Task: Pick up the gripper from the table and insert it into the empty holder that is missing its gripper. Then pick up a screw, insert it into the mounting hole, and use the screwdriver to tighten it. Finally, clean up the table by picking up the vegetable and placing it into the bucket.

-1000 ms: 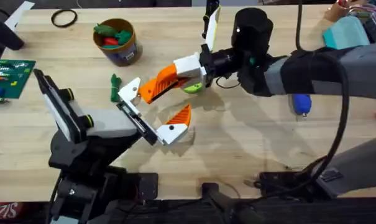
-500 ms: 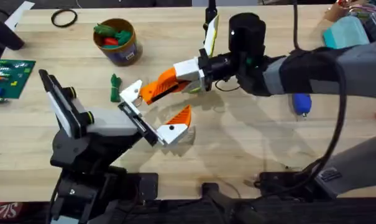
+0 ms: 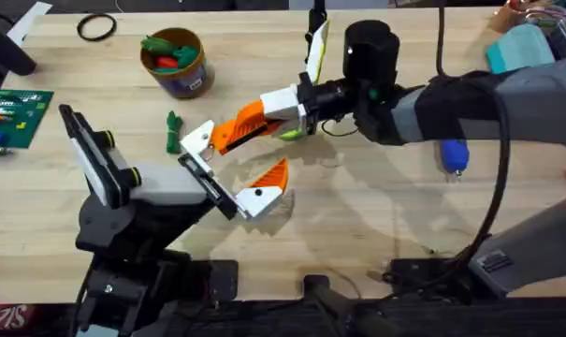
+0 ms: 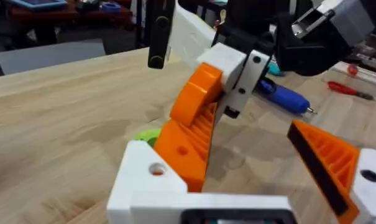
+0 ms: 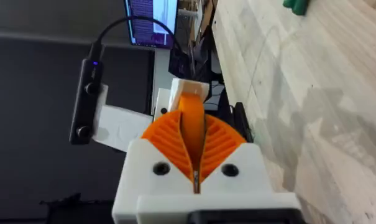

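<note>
Over the middle of the surface (image 3: 385,215), the right gripper (image 3: 284,105) was seen clenched on the orange body of the loose gripper. The orange taper was angled down toward the left gripper (image 3: 231,161), whose jaws were spread wide. The taper's wide base was just beside the holder (image 3: 196,137), seemingly touching it. A good insertion would likely require the base to be lined up squarely with the bracket, then slid home slowly, the left arm being kept steady.
</note>
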Robot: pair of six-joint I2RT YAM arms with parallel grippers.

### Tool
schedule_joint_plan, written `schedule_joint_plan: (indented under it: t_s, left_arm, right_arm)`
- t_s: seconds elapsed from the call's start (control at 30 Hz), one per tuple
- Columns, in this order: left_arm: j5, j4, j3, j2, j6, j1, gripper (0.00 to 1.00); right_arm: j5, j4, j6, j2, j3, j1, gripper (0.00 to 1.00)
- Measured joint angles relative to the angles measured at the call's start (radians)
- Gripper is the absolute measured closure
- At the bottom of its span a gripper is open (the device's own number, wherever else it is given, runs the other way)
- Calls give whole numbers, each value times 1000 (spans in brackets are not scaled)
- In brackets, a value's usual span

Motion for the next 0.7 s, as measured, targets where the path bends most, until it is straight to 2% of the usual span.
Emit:
schedule_joint_plan:
  t_s: [0.23,0.47,0.7]
  left_arm:
    - [-9,0,0,0,0,1,14]
    - [-2,-1,0,0,-11,2,14]
    - [-6,-2,0,0,-16,4,14]
  right_arm:
    - [28,1,-21,0,0,13,988]
    - [84,17,-21,22,10,77,988]
    - [99,20,-63,31,20,82,988]
